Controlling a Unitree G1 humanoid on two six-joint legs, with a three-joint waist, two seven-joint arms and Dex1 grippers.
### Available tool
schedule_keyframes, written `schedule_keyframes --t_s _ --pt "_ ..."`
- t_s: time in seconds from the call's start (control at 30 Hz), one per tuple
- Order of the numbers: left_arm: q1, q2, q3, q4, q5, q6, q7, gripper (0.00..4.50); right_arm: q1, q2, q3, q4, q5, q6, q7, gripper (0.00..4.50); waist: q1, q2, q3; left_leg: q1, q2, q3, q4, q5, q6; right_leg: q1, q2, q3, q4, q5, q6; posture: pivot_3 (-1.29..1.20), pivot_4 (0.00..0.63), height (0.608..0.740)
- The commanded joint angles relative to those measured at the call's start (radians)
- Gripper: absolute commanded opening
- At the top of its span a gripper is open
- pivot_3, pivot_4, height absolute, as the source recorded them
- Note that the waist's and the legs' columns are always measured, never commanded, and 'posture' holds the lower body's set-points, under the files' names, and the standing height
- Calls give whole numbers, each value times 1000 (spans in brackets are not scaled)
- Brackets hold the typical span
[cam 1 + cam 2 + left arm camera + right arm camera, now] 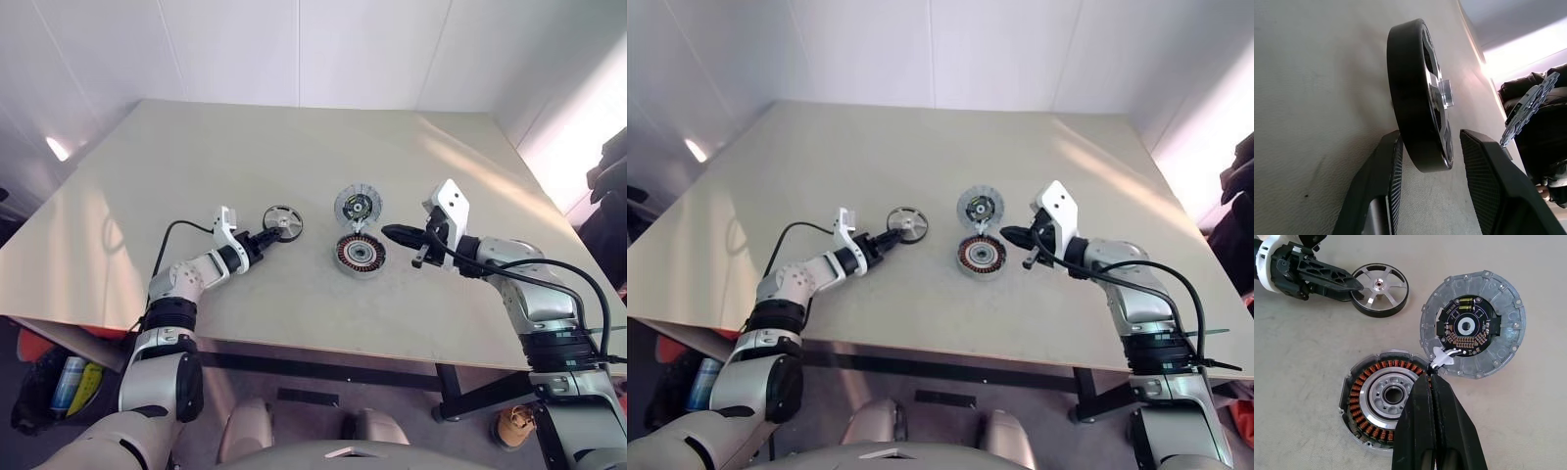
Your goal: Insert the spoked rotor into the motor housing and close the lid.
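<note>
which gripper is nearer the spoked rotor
Left. The left gripper has its fingers on either side of the spoked rotor's dark rim. The right gripper is across the table, shut, beside the motor housing.

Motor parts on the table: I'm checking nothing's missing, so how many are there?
3: spoked rotor at the left gripper, motor housing nearest the right gripper, lid just behind the housing.

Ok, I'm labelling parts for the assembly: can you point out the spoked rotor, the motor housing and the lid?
spoked rotor [1379, 284], right wrist view, on its central hub.
motor housing [1364, 396], right wrist view, on the silver ring inside the copper coils.
lid [1501, 355], right wrist view, on its finned silver edge.
</note>
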State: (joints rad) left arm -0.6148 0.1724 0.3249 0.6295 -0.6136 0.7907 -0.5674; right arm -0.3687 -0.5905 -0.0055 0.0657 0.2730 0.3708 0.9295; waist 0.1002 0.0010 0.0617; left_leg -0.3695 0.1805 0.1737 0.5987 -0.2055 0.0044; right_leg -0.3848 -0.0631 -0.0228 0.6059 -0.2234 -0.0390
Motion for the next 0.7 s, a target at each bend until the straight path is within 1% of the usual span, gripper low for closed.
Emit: schedule_keyframes --t_s 0.03,0.07,0.13,0.3,0.43,0.53,0.7 --pt "-13 1 14 -3 -7 -19 -3 1566 -23 3 -6 -11 4 -22 -8 0 0 0 0 0 0 0 0 0 0 0 0 0 0 0 0 0 0 740" --pt "-13 1 15 -1 -7 -20 -2 1369 -23 4 -6 -10 4 -22 -9 0 0 0 0 0 0 0 0 0 0 0 0 0 0 0 0 0 0 740" --pt "-14 1 15 2 -7 -23 -3 763 -24 4 -6 -8 4 -23 -10 0 0 0 0 0 0 0 0 0 0 0 0 0 0 0 0 0 0 740" --pt "-9 1 17 -3 -12 -26 -6 763 -27 4 -6 -4 3 -25 -12 0 -2 0 0 1 0 0 0 1 -1 0 0 0 1 0 0 0 0 740" --pt "11 5 23 -49 -41 9 -24 763 -28 -3 -10 3 0 -25 -9 0 -2 0 0 1 0 0 0 1 -1 0 0 0 0 0 0 0 0 740" --pt "35 14 39 -119 -105 99 -50 763 -26 -14 -15 11 -4 -28 -6 0 -4 0 0 1 0 0 -1 1 0 0 0 0 0 0 0 0 0 740" --pt "74 35 107 -231 -230 223 -49 763 -18 -55 -27 54 -26 -39 -4 0 -3 0 0 -2 0 1 -2 1 0 -3 0 0 0 0 -1 0 0 740"
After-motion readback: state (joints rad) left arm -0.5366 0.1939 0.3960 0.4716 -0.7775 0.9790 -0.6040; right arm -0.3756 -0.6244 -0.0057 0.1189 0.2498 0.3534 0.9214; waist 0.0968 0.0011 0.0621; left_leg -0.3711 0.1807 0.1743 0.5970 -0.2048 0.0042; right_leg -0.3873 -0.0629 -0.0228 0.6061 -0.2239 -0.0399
